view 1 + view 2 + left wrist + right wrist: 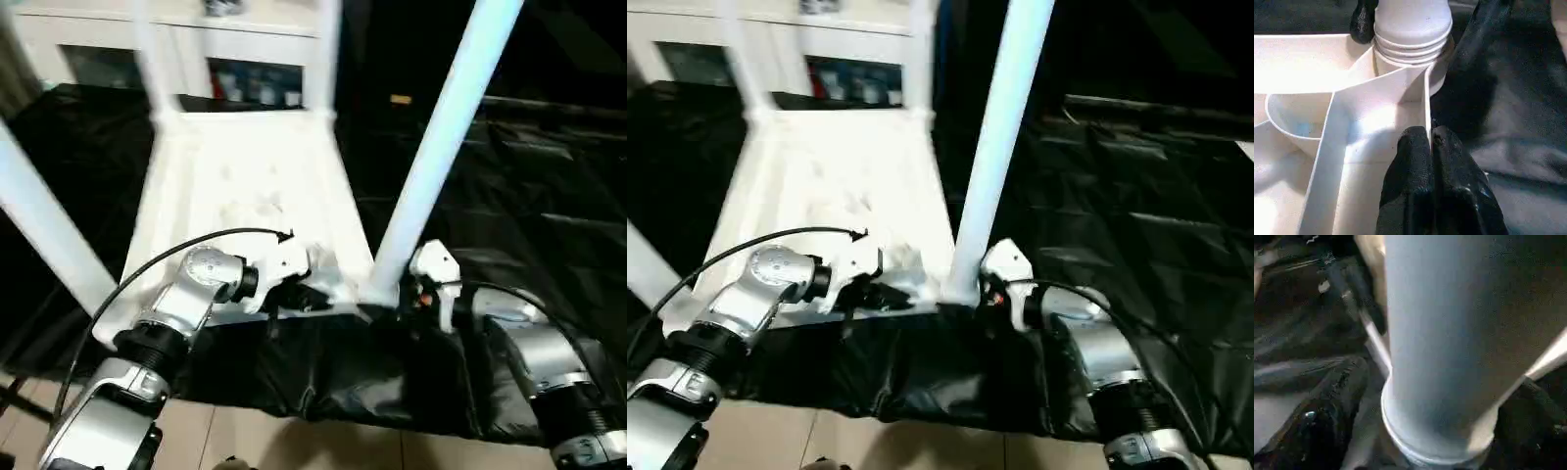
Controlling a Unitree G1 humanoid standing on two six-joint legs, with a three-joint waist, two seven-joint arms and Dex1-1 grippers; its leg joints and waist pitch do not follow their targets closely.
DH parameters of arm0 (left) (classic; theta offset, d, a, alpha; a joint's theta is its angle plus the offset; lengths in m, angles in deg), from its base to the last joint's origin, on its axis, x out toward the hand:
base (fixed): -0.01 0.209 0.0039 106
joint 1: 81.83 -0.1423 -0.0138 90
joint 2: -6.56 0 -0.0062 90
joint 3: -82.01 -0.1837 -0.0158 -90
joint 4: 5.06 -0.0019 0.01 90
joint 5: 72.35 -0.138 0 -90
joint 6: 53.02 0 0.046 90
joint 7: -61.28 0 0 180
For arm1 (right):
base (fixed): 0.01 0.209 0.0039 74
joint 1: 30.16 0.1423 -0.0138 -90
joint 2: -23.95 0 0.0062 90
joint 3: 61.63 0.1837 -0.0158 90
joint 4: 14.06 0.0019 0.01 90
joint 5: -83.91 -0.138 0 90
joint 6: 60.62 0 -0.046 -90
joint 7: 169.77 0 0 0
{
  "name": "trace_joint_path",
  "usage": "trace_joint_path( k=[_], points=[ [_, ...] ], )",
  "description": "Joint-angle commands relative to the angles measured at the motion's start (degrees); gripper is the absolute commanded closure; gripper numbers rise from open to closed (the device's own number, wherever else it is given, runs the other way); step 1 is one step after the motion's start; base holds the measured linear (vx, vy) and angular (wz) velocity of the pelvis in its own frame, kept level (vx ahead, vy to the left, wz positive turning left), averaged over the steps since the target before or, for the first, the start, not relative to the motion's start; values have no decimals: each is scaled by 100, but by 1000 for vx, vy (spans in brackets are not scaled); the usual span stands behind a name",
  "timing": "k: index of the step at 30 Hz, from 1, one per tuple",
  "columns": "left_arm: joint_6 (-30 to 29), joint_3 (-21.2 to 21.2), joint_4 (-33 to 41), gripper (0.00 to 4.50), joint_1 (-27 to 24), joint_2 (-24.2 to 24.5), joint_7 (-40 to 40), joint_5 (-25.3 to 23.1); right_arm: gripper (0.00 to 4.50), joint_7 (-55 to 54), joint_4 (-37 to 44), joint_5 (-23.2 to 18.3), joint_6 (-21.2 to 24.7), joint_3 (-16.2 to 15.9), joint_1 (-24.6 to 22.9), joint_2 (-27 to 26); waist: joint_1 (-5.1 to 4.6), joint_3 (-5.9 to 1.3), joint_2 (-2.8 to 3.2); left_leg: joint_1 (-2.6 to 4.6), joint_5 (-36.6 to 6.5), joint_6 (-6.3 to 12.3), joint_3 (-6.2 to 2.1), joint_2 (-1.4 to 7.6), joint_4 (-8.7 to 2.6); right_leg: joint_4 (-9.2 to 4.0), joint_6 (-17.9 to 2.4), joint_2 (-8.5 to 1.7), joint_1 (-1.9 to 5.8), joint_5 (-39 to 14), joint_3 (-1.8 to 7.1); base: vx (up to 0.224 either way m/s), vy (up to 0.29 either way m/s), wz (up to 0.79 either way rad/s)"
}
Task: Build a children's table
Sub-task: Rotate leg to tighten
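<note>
The children's table lies upside down on a black cloth, its ribbed white top (235,186) facing up. Long white legs stand in its corner sockets, and the near right leg (441,137) rises steeply. My left gripper (1431,142) is shut on the thin rim wall of the top, just beside that leg's threaded base (1411,34). My right gripper (1440,382) is at the foot of the same leg (1449,333). Its black fingers (1327,416) stand open on either side of the leg. In the left eye view it sits low at the corner (392,302).
Black cloth (529,196) covers the work surface to the right and front. A white cabinet with glass doors (245,83) stands behind the table. Another leg (44,225) slants up at the near left, and two more (152,59) rise at the back. Pale floor (294,441) shows below the cloth's edge.
</note>
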Motion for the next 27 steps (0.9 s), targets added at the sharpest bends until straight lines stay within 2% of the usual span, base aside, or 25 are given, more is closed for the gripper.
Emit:
trace_joint_path(
  k=[1, 5, 9, 10, 14, 17, 18, 20, 22, 23, 24, 27],
  points=[
    [154, -206, -22, 450, 24, -22, 158, -61, 53, 305, -95, -41, -98, -189, 94, 23, -19, -319, 3, 101, -1602, 216, -42, 253, -377, -331, -1298, -307, 253, -1349, 228, 0, 0, 0],
    [154, -176, -79, 450, 87, -3, 249, -17, 53, 378, -217, -85, -118, -179, 227, -32, -20, -328, -9, 98, -1618, 135, -35, 246, -371, -322, -1269, -305, 250, -1379, 231, 0, 0, 0],
    [177, -137, -136, 450, 123, -11, 267, -26, 53, 471, -234, -3, -150, -242, 240, -42, -10, -345, -31, 84, -1392, 200, -23, 237, -346, -295, -1286, -302, 258, -1186, 227, 0, 0, 0],
    [201, -147, -179, 450, 149, -10, 263, -26, 79, 458, -345, 7, -218, -251, 292, -81, -13, -344, -30, 77, -1360, 215, -21, 236, -343, -293, -1295, -302, 258, -1166, 226, 0, 0, 0],
    [132, -126, -153, 450, 134, -28, 296, 50, 111, 477, -512, 32, -357, -307, 358, -141, -6, -341, -28, 83, -1401, 201, -17, 238, -341, -305, -1294, -311, 250, -1301, 224, 0, 0, 0],
    [89, -122, -145, 450, 112, -35, 304, 66, 134, 348, -640, 0, -362, -264, 415, -280, -19, -344, -11, 84, -1436, 166, -20, 238, -348, -302, -1295, -300, 253, -1286, 220, 0, 0, 0],
    [64, -111, -154, 450, 112, -39, 322, 86, 142, 327, -648, -4, -347, -256, 420, -295, -21, -341, 13, 83, -1445, 157, -24, 238, -352, -301, -1297, -296, 254, -1281, 220, 0, 0, 0],
    [57, -89, -185, 450, 120, -43, 326, 97, 161, 306, -663, 5, -356, -252, 417, -313, -30, -343, 5, 88, -1464, 157, -20, 238, -350, -301, -1306, -291, 251, -1251, 220, 0, 0, 0],
    [56, -45, -249, 450, 132, -45, 312, 108, 166, 266, -700, 16, -384, -246, 406, -354, -38, -340, 14, 84, -1483, 151, -23, 235, -355, -302, -1306, -291, 255, -1271, 217, 0, 0, 0],
    [50, -26, -293, 450, 143, -42, 288, 105, 170, 235, -704, 22, -405, -246, 385, -377, -48, -339, -13, 79, -1511, 149, -17, 229, -352, -310, -1298, -290, 255, -1320, 216, 0, 0, 0],
    [39, -3, -329, 450, 153, -49, 248, 109, 172, 193, -707, 26, -430, -235, 364, -401, -49, -336, -10, 82, -1537, 141, -21, 231, -354, -312, -1284, -296, 252, -1394, 218, 0, 0, 0],
    [-115, 70, -378, 450, 176, -61, 107, 119, 176, 60, -670, 30, -468, -213, 275, -493, -60, -311, -13, 88, -1721, 96, -31, 233, -367, -351, -1191, -307, 226, -1781, 225, 0, 0, 0]
  ],
)
